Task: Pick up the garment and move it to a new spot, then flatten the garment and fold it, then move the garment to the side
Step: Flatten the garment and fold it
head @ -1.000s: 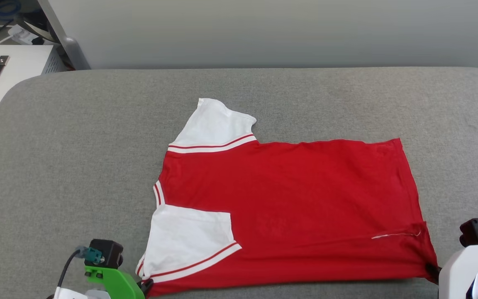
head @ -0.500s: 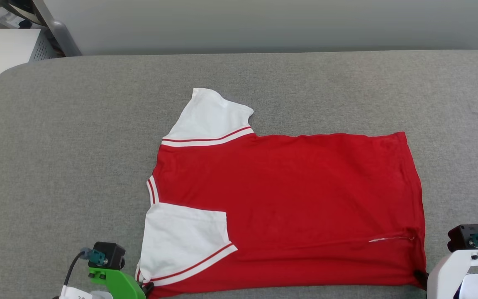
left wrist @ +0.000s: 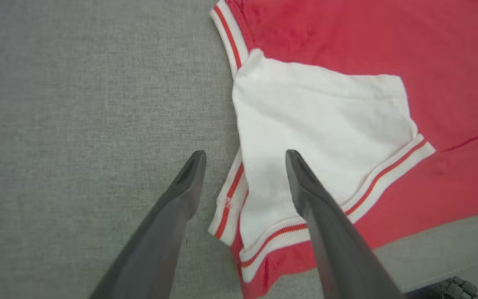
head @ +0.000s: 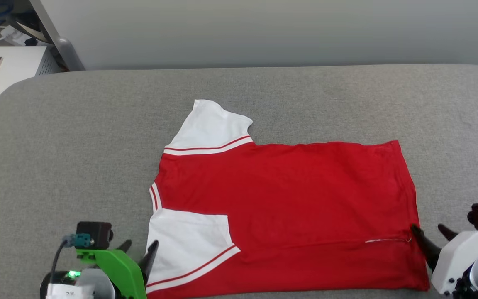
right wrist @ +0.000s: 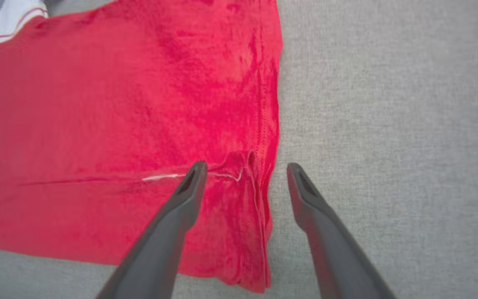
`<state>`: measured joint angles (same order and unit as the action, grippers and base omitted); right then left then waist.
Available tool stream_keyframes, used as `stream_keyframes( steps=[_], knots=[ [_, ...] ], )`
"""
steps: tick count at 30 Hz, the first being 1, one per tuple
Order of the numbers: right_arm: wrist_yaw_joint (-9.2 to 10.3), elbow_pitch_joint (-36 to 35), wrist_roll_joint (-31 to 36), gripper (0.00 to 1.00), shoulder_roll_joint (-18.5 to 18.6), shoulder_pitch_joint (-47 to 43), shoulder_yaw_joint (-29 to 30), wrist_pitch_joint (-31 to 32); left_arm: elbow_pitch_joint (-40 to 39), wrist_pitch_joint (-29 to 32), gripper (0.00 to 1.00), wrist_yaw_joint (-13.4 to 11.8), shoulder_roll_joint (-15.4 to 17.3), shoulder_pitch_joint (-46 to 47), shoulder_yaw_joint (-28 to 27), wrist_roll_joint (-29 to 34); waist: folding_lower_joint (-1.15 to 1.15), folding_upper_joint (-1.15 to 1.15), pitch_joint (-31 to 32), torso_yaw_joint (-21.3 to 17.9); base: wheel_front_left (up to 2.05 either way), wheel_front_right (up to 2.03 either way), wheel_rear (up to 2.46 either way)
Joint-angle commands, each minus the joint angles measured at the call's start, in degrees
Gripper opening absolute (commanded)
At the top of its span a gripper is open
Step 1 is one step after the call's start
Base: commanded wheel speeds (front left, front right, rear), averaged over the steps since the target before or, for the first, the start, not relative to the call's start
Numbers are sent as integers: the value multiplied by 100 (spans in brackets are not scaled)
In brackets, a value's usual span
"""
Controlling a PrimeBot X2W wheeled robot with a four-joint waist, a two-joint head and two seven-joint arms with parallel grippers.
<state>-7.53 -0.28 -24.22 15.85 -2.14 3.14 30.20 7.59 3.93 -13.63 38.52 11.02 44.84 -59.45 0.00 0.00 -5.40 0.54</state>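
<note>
Garment (head: 288, 195) lies flat, plain red side up, on grey surface (head: 77, 137)

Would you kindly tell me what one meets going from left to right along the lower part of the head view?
left gripper → white sleeve → red body of the garment → right gripper

Bright, even, diffuse light; shadows faint, soft-edged. Head view sharp. Wrist views softer, wide-angle stretch toward edges; garment (right wrist: 98, 104) red oversaturated there, weave detail smeared.
</note>
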Motion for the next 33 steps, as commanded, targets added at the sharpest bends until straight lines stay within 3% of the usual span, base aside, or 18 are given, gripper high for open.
stream_keyframes(
  steps=[1,8,14,20,25,29,33],
  knots=[
    [4,-140,-67,100,48,143,-27,-283,-46,-227,100,-29,-8,138,-110,50,0,0,127,11,0,0,0],
    [4,-548,-49,100,124,211,-286,-1535,-329,-1487,100,171,-171,71,-540,211,0,0,257,-51,0,0,0],
    [4,-600,260,100,-65,198,-321,-2616,-493,-1879,100,224,-383,46,-950,873,0,0,122,-117,0,0,0],
    [4,-632,485,100,-409,326,-286,-3462,-910,-1890,100,468,-954,-55,-2046,1857,0,0,-185,-271,0,0,0],
    [4,-557,606,100,-567,511,-396,-3651,-777,-1891,100,871,-1209,99,-2391,2338,0,0,-493,-444,0,0,0],
    [4,-556,644,100,-675,667,-475,-3674,-347,-1689,100,1146,-1092,640,-2322,2469,0,0,-797,-622,0,0,0],
    [4,-582,655,100,-717,864,-572,-3664,131,-642,100,1491,-745,1608,-2061,2572,0,0,-1169,-809,0,0,0]
  ],
)
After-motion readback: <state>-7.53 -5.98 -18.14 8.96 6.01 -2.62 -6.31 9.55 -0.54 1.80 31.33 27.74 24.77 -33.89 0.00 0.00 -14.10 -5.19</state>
